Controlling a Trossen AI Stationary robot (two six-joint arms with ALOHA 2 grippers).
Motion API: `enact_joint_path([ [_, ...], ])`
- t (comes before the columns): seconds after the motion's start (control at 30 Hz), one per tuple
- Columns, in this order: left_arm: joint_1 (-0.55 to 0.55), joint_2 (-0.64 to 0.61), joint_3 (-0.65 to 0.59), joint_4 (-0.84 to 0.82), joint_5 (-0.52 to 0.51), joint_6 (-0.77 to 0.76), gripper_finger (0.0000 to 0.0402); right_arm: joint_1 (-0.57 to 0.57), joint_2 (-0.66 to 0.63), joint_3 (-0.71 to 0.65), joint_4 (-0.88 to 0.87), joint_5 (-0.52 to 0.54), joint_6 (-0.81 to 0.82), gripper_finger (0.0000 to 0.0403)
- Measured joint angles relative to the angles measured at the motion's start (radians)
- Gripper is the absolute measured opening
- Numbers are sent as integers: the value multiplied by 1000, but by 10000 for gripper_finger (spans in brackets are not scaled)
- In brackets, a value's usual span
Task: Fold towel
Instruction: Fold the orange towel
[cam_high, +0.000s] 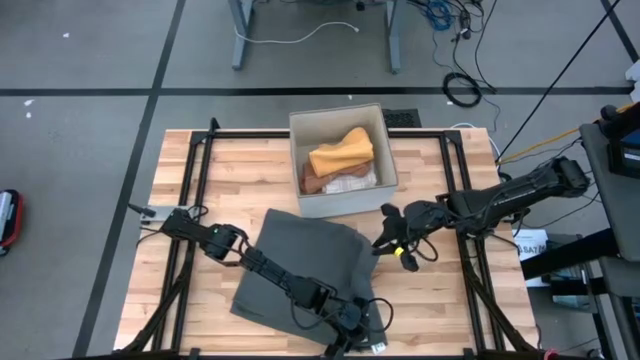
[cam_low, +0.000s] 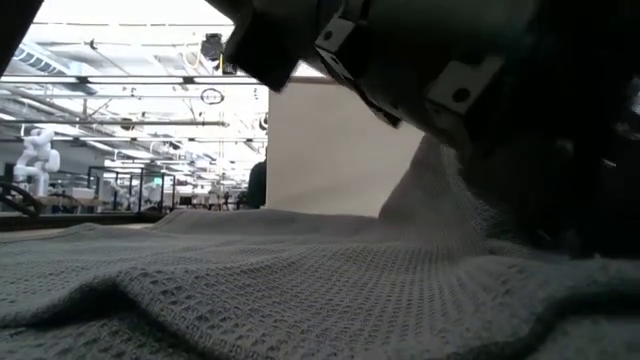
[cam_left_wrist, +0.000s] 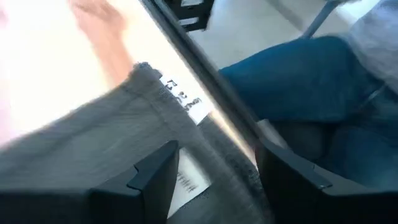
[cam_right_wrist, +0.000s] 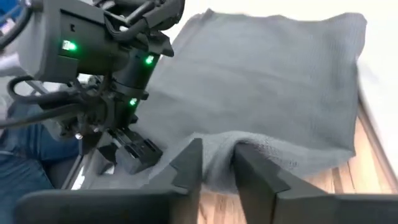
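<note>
- The grey waffle-weave towel (cam_high: 300, 265) lies spread near the front edge of the wooden slatted tabletop (cam_high: 175, 290), in front of the beige fabric box (cam_high: 343, 160).
- The left gripper (cam_high: 352, 318) is at the towel's front right corner, near the front edge of the tabletop; its jaws stand apart over the towel's hem and white label (cam_left_wrist: 186, 102).
- The right gripper (cam_high: 383, 238) is at the towel's right edge; its jaws are only narrowly apart, with a raised fold of the towel between them.
- The box holds an orange cloth (cam_high: 342, 153).
</note>
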Motion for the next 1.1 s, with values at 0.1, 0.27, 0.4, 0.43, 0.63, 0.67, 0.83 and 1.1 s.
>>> enact_joint_path([
  [0.1, 0, -37, -2, -36, -72, 61, 222, 0, -38, 0, 7, 1, -1, 100],
  [0.27, -3, -107, 1, -137, -130, 112, 222, 1, -103, 0, 7, 0, -1, 157],
  [0.4, -9, -120, 1, -212, -134, 110, 222, 20, -157, 0, -2, 1, -1, 191],
  [0.43, -12, -120, 1, -235, -140, 109, 222, 26, -171, 0, -4, 0, -1, 197],
  [0.63, -22, -121, 1, -372, -229, 109, 222, 84, -226, 0, -40, 0, 10, 212],
  [0.67, -22, -121, 1, -383, -246, 109, 222, 101, -227, 0, -52, -1, 20, 212],
  [0.83, -13, -130, 2, -401, -270, 109, 222, 196, -206, 0, -132, -1, 98, 212],
  [1.1, 2, -134, 5, -557, -272, 65, 222, 371, -52, 0, -163, 92, 177, 206],
])
